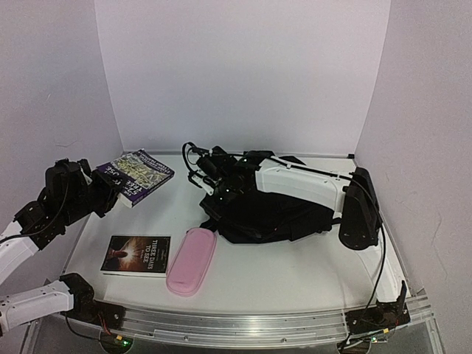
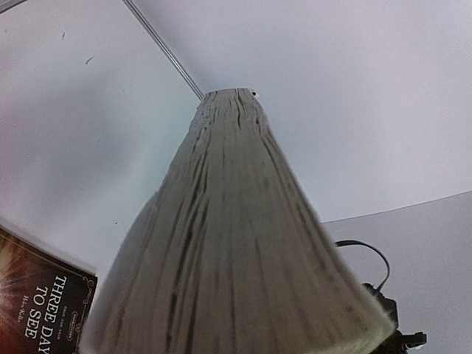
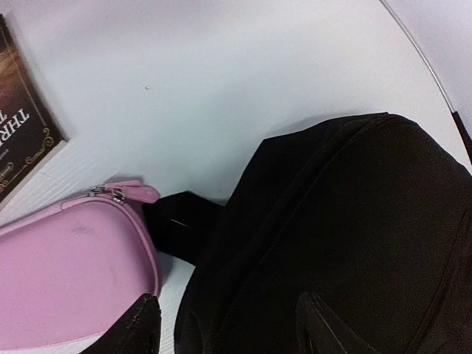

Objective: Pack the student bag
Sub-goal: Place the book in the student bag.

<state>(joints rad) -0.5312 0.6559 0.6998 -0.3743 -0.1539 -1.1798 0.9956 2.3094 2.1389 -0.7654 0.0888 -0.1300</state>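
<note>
The student bag (image 1: 269,214) is a black fabric backpack lying flat at the table's middle right; it also fills the right wrist view (image 3: 346,243). My right gripper (image 1: 215,193) hovers open over the bag's left end, and its fingertips (image 3: 140,324) frame black fabric with nothing between them (image 3: 228,328). My left gripper (image 1: 110,193) is shut on a purple-and-green book (image 1: 136,175) and holds it tilted above the table at the far left. The book's page edges (image 2: 236,243) fill the left wrist view and hide the fingers.
A pink pencil case (image 1: 192,259) lies just left of the bag, near the front; it also shows in the right wrist view (image 3: 66,273). A dark book titled "Three Days to See" (image 1: 136,254) lies flat to its left. White walls enclose the table.
</note>
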